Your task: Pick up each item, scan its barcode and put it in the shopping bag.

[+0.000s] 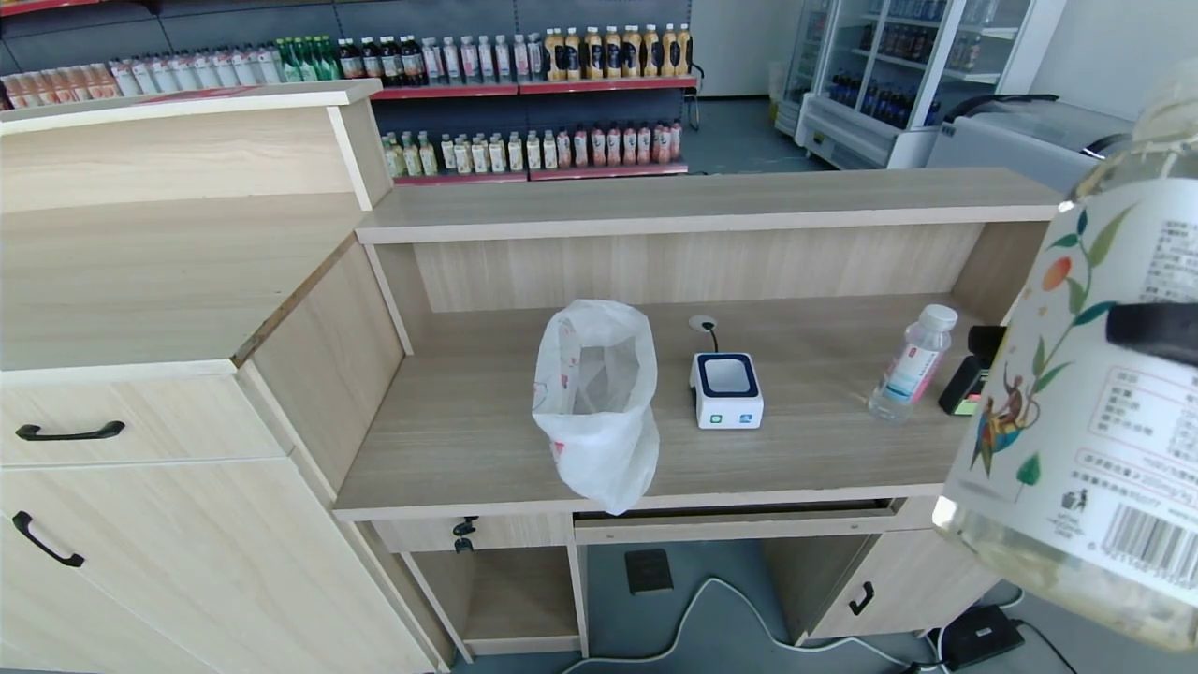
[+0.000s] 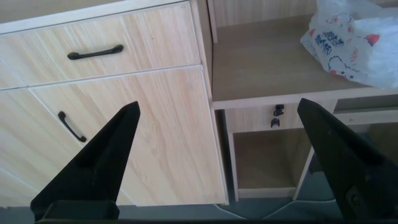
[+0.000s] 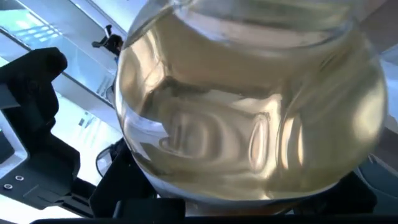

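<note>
A large clear bottle (image 1: 1086, 374) of pale yellow drink, with a white label bearing a barcode, hangs close in front of the head camera at the right. My right gripper (image 1: 1137, 342) is shut on it, one black finger (image 1: 1153, 333) lying across the label. The bottle's side faces the right wrist camera. A white shopping bag (image 1: 595, 402) stands open on the counter, also seen as bag (image 2: 354, 37). The white barcode scanner (image 1: 726, 389) sits just right of it. My left gripper (image 2: 217, 168) hangs open and empty, low in front of the cabinet, left of the counter.
A small water bottle (image 1: 913, 365) stands on the wooden counter (image 1: 449, 440) right of the scanner, with a black object (image 1: 969, 374) beside it. A raised shelf runs behind the counter. Tall cabinets with drawers (image 2: 99, 53) stand at the left. Cables lie on the floor below.
</note>
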`<state>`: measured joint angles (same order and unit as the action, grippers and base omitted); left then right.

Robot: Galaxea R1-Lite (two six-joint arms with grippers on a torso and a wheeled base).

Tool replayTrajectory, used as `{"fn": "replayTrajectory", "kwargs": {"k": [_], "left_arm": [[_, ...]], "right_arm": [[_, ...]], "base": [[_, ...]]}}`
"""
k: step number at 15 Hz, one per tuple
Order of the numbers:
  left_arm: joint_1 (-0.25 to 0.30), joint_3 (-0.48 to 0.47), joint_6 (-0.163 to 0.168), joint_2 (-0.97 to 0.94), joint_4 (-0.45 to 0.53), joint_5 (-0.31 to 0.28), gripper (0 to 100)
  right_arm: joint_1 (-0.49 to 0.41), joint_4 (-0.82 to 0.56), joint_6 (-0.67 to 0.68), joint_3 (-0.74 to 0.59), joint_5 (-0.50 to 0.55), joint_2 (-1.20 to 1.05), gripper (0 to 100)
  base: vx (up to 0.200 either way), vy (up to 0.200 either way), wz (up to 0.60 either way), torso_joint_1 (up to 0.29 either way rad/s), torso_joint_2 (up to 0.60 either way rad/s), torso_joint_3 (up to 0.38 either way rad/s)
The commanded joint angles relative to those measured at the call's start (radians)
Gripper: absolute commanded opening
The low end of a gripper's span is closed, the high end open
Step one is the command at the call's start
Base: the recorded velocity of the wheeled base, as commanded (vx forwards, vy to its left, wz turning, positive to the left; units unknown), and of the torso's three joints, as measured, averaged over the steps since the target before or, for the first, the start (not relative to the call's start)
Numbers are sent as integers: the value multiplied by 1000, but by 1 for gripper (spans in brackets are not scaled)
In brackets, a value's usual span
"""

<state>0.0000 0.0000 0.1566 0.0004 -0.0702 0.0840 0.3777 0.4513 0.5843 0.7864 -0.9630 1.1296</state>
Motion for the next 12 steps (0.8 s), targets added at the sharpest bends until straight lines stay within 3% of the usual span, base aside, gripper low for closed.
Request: {"fn": "replayTrajectory", "kwargs": {"k": [1,12], "left_arm": [[0,0,0,0,0,0,100],[0,0,0,0,0,0,100]], "right_arm": [[-3,3,-6,-3,1,36,0],[-5,3,-32,-44,30,42,0]], "base": [[0,0,0,0,0,0],[0,0,0,0,0,0]]}}
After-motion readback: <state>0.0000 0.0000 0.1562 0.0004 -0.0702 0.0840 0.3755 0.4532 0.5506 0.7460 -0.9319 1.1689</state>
